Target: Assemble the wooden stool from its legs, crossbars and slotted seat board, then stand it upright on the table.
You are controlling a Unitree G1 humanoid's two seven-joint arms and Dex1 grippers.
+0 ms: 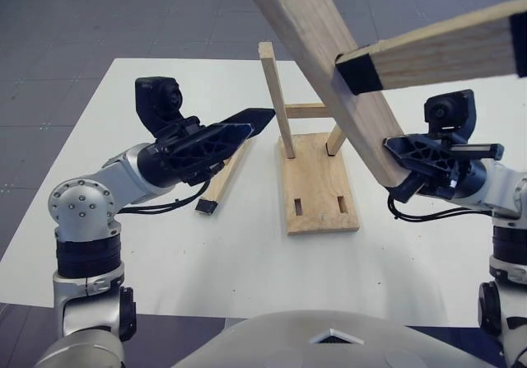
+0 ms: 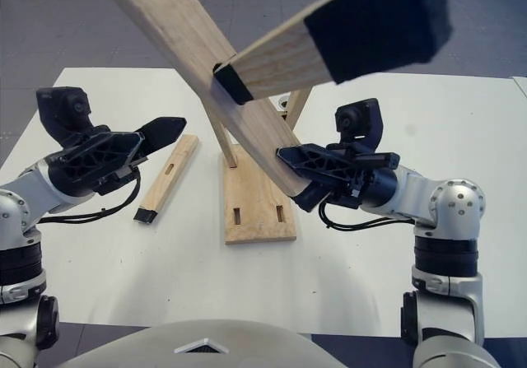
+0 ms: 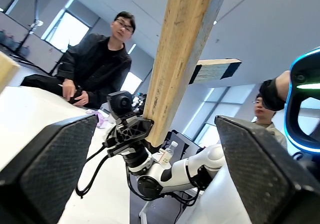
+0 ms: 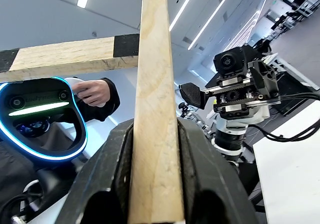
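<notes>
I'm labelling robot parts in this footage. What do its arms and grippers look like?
Both arms are silver-grey, with rounded, bolt-studded joints and black ribbed bands. The left gripper and right gripper are black, with trussed tapering fingers, a camera pod mounted on top, and black cables looping under each wrist.

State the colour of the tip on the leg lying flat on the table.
Black tip, clearest in the right eye view.

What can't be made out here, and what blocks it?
Held leg: upper end cut by the eye views' top edge.
Its crossbar: far end past the left eye view's right edge.
Seat board: far right corner behind the held leg, both eye views.
Loose leg: far end under the left gripper, left eye view.
</notes>
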